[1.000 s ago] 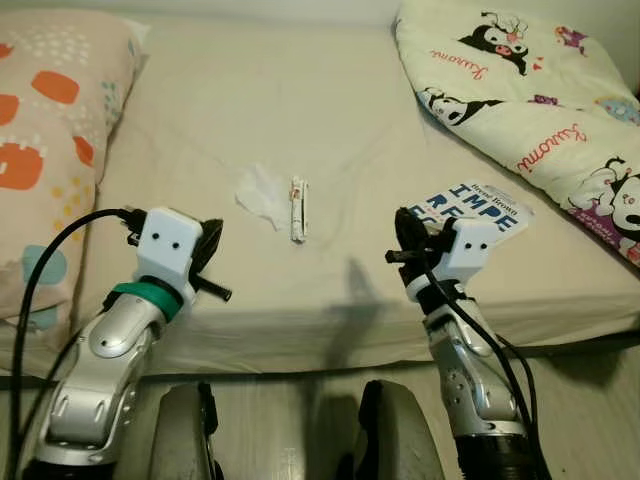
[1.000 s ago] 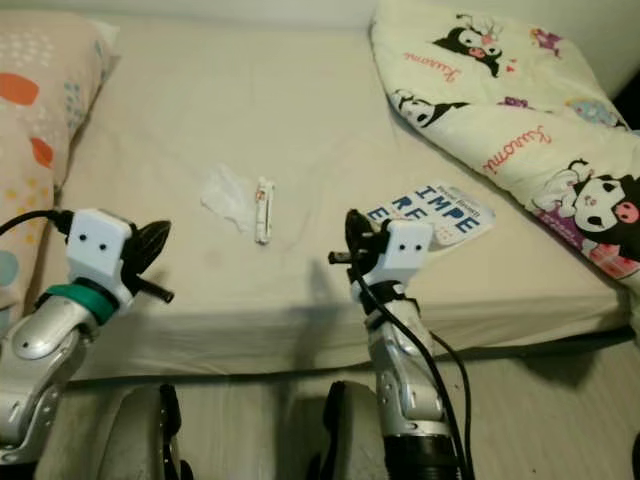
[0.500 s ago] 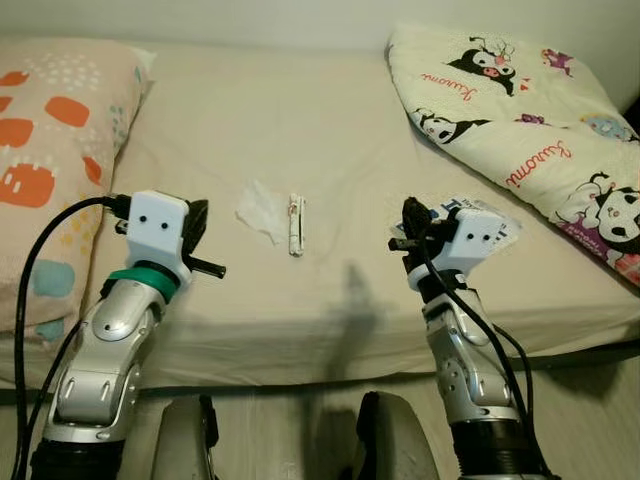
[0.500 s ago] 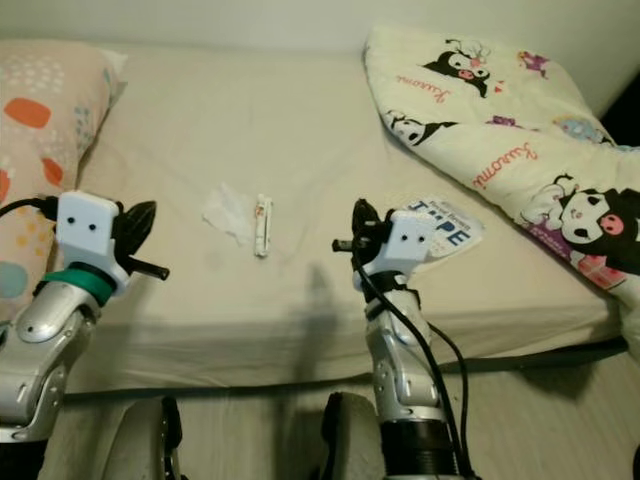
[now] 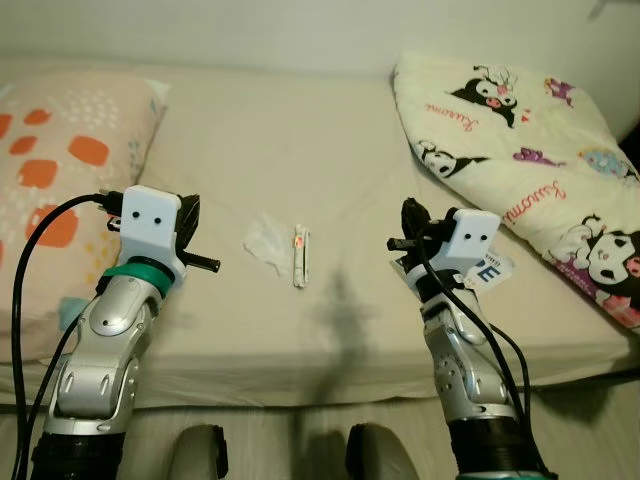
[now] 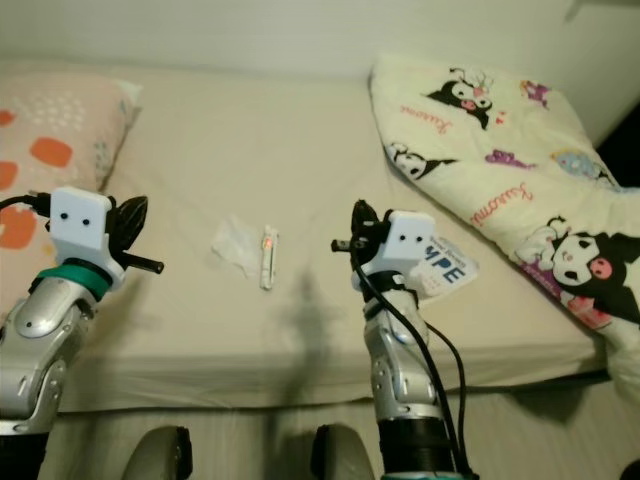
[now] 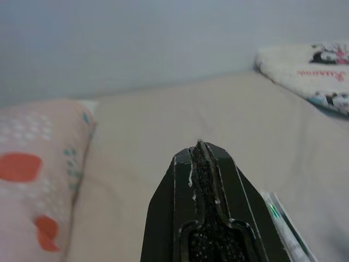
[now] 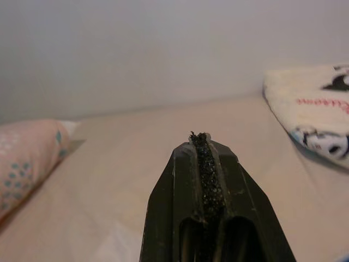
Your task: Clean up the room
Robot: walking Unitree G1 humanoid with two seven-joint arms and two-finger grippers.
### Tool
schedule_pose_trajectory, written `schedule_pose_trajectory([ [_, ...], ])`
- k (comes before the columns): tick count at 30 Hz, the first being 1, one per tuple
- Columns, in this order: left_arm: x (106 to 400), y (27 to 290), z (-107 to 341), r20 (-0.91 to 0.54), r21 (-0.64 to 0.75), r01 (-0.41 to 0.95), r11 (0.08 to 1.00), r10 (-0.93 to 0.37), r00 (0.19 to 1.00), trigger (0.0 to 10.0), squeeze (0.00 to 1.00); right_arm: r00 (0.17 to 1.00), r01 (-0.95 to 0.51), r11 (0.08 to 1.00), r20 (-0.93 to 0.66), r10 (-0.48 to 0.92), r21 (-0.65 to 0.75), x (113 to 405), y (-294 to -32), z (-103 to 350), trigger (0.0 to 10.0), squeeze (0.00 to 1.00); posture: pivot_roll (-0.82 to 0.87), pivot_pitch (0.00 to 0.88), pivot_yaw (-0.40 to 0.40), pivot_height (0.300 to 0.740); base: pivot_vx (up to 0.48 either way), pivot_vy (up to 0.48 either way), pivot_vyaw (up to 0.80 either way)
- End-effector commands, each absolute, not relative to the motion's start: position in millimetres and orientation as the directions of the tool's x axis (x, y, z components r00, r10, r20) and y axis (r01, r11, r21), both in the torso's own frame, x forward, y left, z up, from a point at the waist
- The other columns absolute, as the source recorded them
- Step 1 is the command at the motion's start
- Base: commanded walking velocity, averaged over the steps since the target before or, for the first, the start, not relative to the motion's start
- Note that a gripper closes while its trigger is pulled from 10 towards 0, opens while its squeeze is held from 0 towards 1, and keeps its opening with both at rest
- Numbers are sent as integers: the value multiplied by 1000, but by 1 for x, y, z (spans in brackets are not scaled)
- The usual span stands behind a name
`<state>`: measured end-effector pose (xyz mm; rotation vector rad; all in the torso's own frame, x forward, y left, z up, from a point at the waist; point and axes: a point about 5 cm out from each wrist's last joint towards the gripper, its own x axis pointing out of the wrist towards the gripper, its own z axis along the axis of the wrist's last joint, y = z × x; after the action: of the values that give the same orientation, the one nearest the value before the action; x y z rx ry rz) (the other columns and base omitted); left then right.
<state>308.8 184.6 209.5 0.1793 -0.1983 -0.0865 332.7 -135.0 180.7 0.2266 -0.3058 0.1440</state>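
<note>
Head views have pulled back from the bed [image 5: 330,320]; both grippers, left [image 5: 190,222] and right [image 5: 408,232], remain closed and empty; tissue [image 5: 265,241] and tube [image 5: 299,257] uncollected.

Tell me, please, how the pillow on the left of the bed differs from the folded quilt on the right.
The pillow is pinkish with orange and teal blotches; the quilt is cream with black-and-white cartoon characters and red script. The pillow lies plump and flat; the quilt is folded into a thick, slanted heap. The pillow sits beside the left end effector, the quilt beyond the right end effector. Both rest on the beige sheet.
</note>
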Motion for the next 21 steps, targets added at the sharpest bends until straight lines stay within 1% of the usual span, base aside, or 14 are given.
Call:
schedule_pose_trajectory([
  [1,309,185,206,177,203,65,977,-102,979,10000,0,949,-159,966,302,93,203,333,-137,177,10000,0,123,54,-39,666,0,0,0],
  [18,309,189,204,185,226,34,974,-77,980,10000,0,956,-140,969,284,79,202,334,-137,172,10000,0,125,57,-38,725,0,0,0],
  [21,309,190,204,187,223,25,974,-68,980,10000,0,959,-133,970,275,73,205,334,-136,170,10000,0,127,58,-39,725,0,0,0],
])
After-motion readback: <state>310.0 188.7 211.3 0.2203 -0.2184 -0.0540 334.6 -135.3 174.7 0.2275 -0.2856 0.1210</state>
